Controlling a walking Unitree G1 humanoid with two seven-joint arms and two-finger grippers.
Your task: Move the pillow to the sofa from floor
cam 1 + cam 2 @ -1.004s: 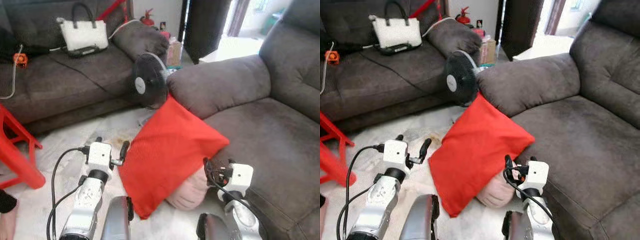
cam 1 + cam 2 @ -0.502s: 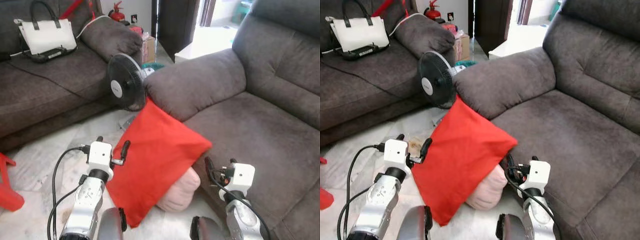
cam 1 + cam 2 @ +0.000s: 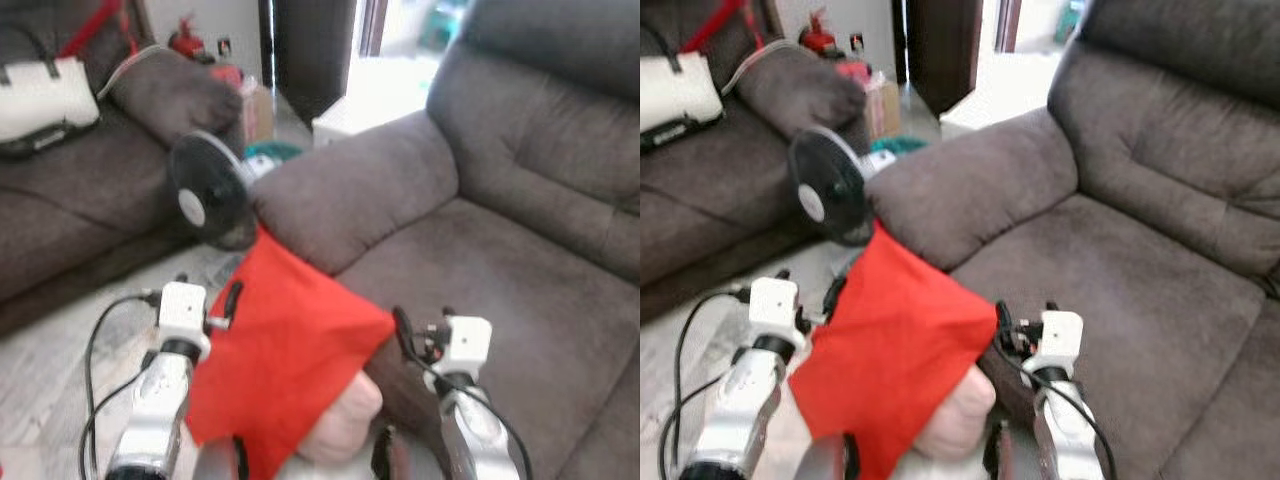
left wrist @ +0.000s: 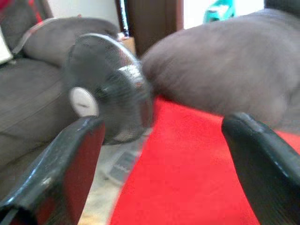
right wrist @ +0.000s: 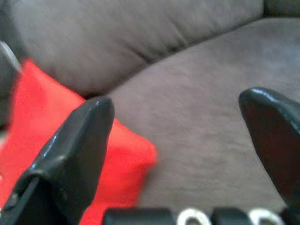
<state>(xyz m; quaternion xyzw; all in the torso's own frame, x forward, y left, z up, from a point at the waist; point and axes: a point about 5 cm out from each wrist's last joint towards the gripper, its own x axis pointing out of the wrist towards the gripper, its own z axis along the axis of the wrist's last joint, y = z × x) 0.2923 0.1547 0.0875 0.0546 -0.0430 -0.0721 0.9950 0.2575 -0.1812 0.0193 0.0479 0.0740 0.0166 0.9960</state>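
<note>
The red pillow [image 3: 285, 360] stands tilted between my two arms, in front of the grey sofa [image 3: 500, 270]. Its top corner reaches toward the sofa's armrest [image 3: 350, 190], and its lower end is hidden behind my body. At the pillow's left edge my left gripper [image 3: 230, 300] is open, and the red pillow [image 4: 187, 168] lies between its fingers [image 4: 70, 164]. My right gripper [image 3: 400, 325] is open at the pillow's right corner, facing the sofa seat [image 5: 197, 117]. A pink cushion [image 3: 340, 425] shows under the red one.
A black floor fan [image 3: 205, 205] stands on the floor just beyond the pillow, beside the armrest. A second grey sofa [image 3: 70, 190] at the left carries a white handbag [image 3: 40, 100]. A doorway [image 3: 385, 60] opens at the back. The picture is blurred.
The camera has swung to the right and moved closer to the sofa, so the second sofa and fan slid left. The pillow stays between my two arms, no nearer the sofa seat.
</note>
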